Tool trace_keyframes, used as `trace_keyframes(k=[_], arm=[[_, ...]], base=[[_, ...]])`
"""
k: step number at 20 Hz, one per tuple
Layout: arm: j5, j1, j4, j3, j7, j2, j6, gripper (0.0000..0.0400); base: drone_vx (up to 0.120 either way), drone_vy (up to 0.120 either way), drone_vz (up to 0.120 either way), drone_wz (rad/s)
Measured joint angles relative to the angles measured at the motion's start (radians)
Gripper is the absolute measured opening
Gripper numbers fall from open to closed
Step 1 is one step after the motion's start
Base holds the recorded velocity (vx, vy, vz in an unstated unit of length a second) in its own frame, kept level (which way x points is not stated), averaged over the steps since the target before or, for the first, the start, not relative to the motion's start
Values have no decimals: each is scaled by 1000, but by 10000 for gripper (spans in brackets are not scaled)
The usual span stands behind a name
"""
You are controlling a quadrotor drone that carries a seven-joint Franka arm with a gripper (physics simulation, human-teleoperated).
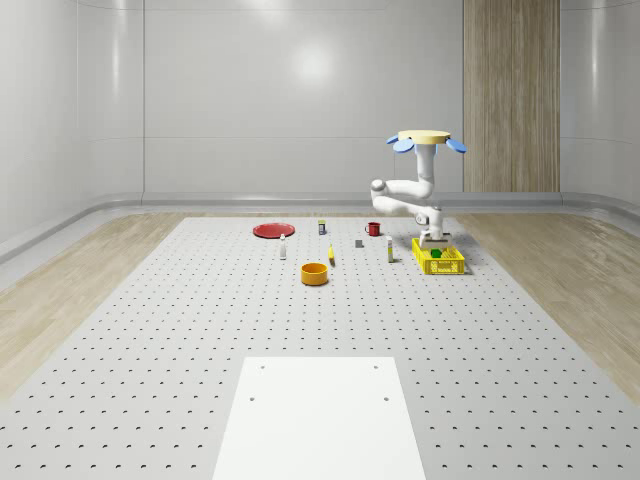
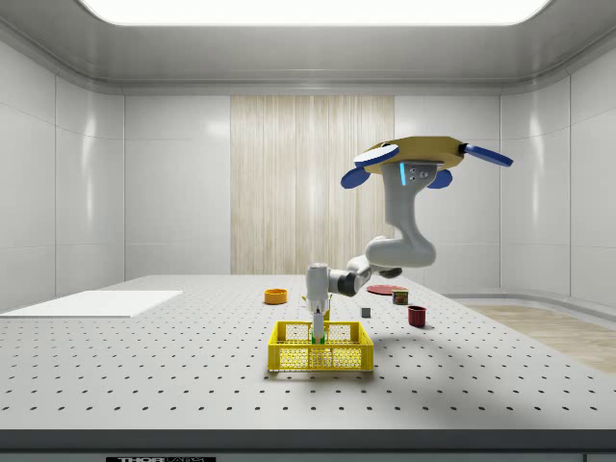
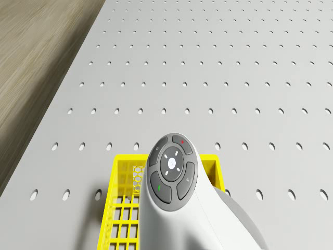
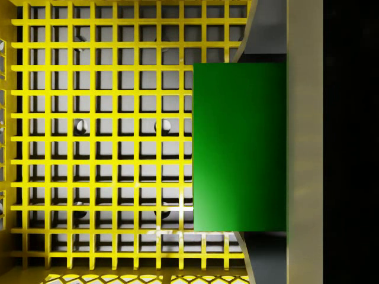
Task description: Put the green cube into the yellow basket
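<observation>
Partly hidden, green cube point(image 4: 240, 147) inside yellow basket point(image 2: 289, 357).

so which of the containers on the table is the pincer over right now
The yellow basket, at the whole-scene view's right. The pincer hangs inside it with the green cube; the orange bowl and red mug stand apart.

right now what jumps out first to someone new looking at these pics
The drone hovering above the perforated table, its white arm bent down so the claw reaches into the yellow basket. In the wrist view the green cube sits against a claw finger over the basket's grid floor. Beyond, an orange bowl and a red plate lie on the table.
</observation>
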Motion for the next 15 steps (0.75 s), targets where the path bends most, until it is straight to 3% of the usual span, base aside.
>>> trace_keyframes(k=[2,5,15], arm=[[-15,-3,7,-16,0,3,5,317],[-14,-1,5,-13,-1,6,1,361],[49,18,-24,57,-2,9,-36,396]], base=[[0,0,0,0],[0,0,0,0],[0,0,0,0]])
